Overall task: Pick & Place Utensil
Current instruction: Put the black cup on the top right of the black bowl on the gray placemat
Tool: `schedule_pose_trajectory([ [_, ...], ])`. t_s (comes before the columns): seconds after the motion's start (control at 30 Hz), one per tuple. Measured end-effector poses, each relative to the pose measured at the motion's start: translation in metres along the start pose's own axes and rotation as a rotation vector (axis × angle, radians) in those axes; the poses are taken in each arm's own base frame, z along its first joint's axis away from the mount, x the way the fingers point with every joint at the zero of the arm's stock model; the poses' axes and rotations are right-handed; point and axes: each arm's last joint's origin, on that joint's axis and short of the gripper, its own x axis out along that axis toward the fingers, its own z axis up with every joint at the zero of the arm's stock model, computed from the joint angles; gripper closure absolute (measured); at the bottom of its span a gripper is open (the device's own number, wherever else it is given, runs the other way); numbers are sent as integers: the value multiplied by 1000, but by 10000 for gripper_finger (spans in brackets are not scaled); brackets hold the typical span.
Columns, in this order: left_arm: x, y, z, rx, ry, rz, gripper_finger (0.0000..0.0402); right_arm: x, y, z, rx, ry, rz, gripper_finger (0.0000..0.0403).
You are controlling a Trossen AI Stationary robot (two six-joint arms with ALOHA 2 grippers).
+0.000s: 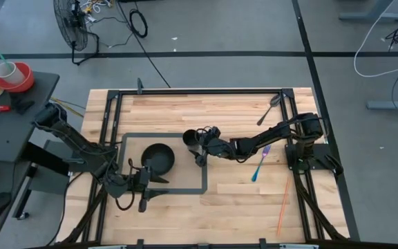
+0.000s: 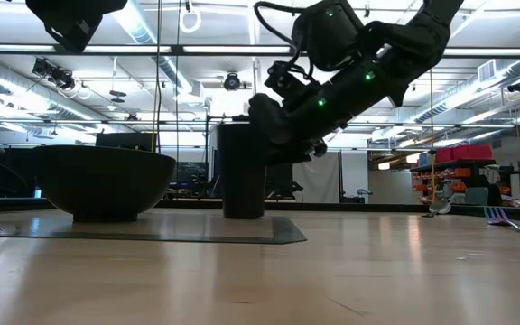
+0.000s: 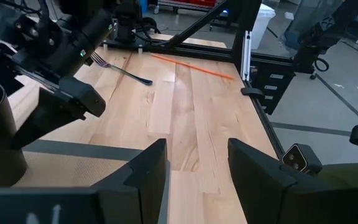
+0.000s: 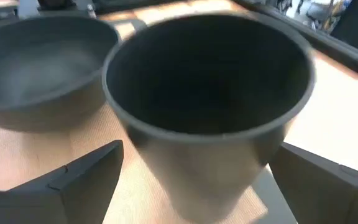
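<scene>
A black cup (image 1: 191, 139) stands upright on its base at the far right corner of a dark outlined rectangle (image 1: 164, 189). A black bowl (image 1: 157, 158) rests inside it. My right gripper (image 1: 202, 146) is open and level at the cup's right side. In the right wrist view its fingers (image 4: 86, 180) stand on either side of the cup (image 4: 210, 93) without touching it. A blue fork (image 1: 260, 164) lies flat on the table under my right arm. My left gripper (image 1: 146, 191) is open and empty near the rectangle's near edge, just near of the bowl.
A metal spoon (image 1: 268, 109) lies at the far right. An orange stick (image 1: 282, 207) lies at the near right. The black frame rails (image 1: 109, 117) border the table. Bare wood (image 1: 233, 207) lies between the rectangle and the stick.
</scene>
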Motion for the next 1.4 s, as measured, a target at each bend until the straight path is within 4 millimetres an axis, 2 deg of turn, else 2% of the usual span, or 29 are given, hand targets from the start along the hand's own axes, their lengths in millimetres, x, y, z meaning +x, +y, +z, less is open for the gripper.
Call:
schedule_pose_trajectory([
  [0.33, 0, -1, 0, -23, 7, -16, 225, -1, 0, -10, -7, 100, 25, 5],
  [0.43, 0, -1, 0, -29, 10, -22, 225, -10, 2, -9, -54, 147, 36, 5],
  [0.63, 0, -1, 0, -28, 11, -24, 225, -54, 5, 1, -195, 305, 80, 5],
  [0.77, 0, -1, 0, -20, 11, -22, 225, -91, 2, 8, -182, 432, 125, 5],
  [0.93, 0, 0, 0, -19, 11, -18, 225, -127, -4, 9, -204, 546, 117, 12],
  [1.1, 1, 0, -1, -16, 9, -6, 225, -150, -9, -5, -453, 723, 140, 27],
  [1.2, 1, 0, -1, -14, 10, 1, 225, -156, -10, -9, -545, 779, 166, 35],
  [1.4, 1, 1, -1, -12, -6, 37, 225, -132, 9, 6, -291, 519, 195, 42],
])
